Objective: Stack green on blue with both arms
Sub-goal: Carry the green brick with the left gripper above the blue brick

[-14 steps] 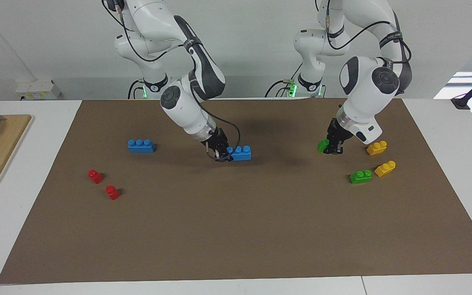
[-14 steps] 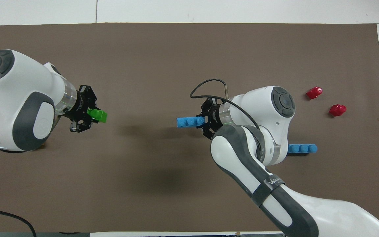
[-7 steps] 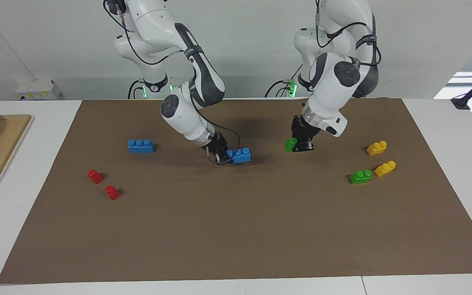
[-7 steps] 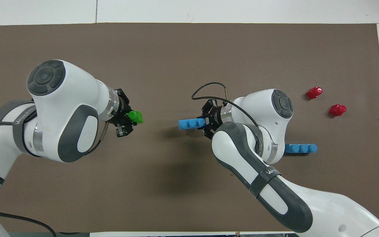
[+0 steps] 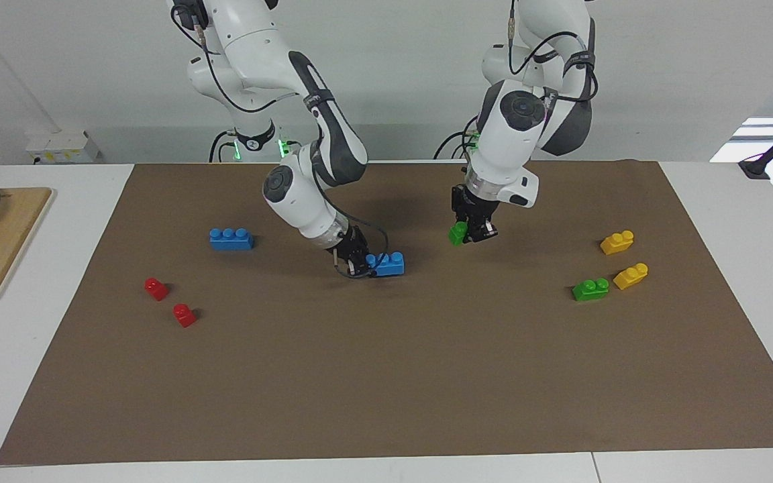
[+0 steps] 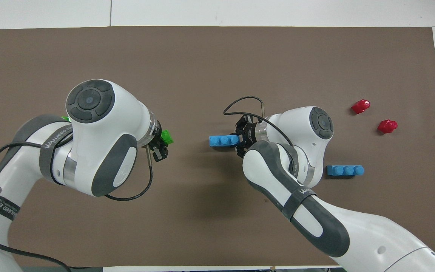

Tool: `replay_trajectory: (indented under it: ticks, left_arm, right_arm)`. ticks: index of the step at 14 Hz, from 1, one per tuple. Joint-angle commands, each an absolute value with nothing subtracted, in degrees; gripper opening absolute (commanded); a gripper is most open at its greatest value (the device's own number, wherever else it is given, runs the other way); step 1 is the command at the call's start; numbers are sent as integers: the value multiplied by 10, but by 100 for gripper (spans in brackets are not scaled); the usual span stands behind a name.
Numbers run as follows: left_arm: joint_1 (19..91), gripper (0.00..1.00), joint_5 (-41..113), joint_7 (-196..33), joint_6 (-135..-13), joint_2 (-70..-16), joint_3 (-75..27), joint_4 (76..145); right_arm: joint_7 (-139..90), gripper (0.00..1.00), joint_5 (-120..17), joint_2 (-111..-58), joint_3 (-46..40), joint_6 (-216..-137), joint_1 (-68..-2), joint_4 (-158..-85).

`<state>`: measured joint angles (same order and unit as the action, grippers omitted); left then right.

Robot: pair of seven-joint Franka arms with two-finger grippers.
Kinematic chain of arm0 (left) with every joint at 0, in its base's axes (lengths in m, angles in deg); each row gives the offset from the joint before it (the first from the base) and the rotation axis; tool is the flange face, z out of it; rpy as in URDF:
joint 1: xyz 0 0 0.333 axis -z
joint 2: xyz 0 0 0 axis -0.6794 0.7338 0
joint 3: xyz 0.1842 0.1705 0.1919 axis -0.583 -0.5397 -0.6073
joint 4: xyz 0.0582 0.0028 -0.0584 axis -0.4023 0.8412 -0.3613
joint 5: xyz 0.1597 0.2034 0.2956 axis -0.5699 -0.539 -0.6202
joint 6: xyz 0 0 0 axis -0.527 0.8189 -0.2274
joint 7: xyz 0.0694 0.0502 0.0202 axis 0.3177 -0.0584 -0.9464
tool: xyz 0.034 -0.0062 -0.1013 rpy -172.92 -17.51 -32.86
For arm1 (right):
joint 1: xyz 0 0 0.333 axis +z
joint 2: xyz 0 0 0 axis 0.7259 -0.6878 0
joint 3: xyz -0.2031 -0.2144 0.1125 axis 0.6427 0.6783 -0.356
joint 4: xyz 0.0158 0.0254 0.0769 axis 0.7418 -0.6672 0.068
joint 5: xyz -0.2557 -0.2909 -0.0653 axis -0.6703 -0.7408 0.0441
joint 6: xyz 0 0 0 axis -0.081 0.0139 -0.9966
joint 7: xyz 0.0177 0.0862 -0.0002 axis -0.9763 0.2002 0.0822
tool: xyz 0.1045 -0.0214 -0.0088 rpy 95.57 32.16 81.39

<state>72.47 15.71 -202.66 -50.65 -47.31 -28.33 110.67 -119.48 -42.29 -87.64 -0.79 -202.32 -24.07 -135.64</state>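
Green brick (image 5: 457, 233), the small two-stud one, is clamped in the left tool (image 5: 472, 235) and hangs in the air over the brown mat (image 5: 386, 376), toward the middle of the bench (image 5: 729, 201). A second ago this brick was held over the mat close to the yellow bricks (image 5: 617, 242) at the left arm's end; half a second ago it was partway in; now it has travelled well inward and is near the blue brick (image 5: 388, 264), though the two are plainly apart and a gap of bare mat shows between them.

The blue brick, three studs in a row, is gripped at one end by the right tool (image 5: 354, 264), which is closed on it. It sits low, at or just above the mat; I cannot tell whether it rests on the surface. Over the last second it has come down toward the mat, hardly shifting sideways, with its free end pointing toward the incoming green brick.

Finding: both pickups are done and the arms are converging. In my judgement the task is in its approach stage, with alignment and pressing down yet to come. The green brick appears tilted in the tool, so it will likely need levelling over the studs before it seats.

Untouched items: a second blue brick (image 5: 231, 239) and two red bricks (image 5: 156, 288) toward the right arm's end; a second green brick (image 5: 590, 289) beside another yellow one (image 5: 631, 276) at the left arm's end.
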Motion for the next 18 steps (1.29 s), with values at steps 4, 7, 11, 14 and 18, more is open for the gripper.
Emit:
replay_trajectory:
  ticks: [4, 7, 11, 14, 18]
  left_arm:
    - [759, 0, 151, -2068, -606, -425, -287, 1097]
    - [773, 0, 153, -2069, -603, -401, -287, 1064]
    - [812, 0, 152, -2079, -587, -335, -288, 999]
    - [821, 0, 148, -2083, -595, -333, -287, 1004]
    - [853, 0, 141, -2082, -597, -316, -288, 1009]
  right_arm:
    - [-1223, 0, -405, -873, -10, -2043, -233, -1367]
    - [-1221, 0, -405, -875, -10, -2071, -226, -1382]
    - [-1221, 0, -405, -876, -10, -2079, -220, -1386]
    - [-1220, 0, -405, -875, -11, -2092, -218, -1395]
    - [-1218, 0, -405, -875, -10, -2104, -210, -1403]
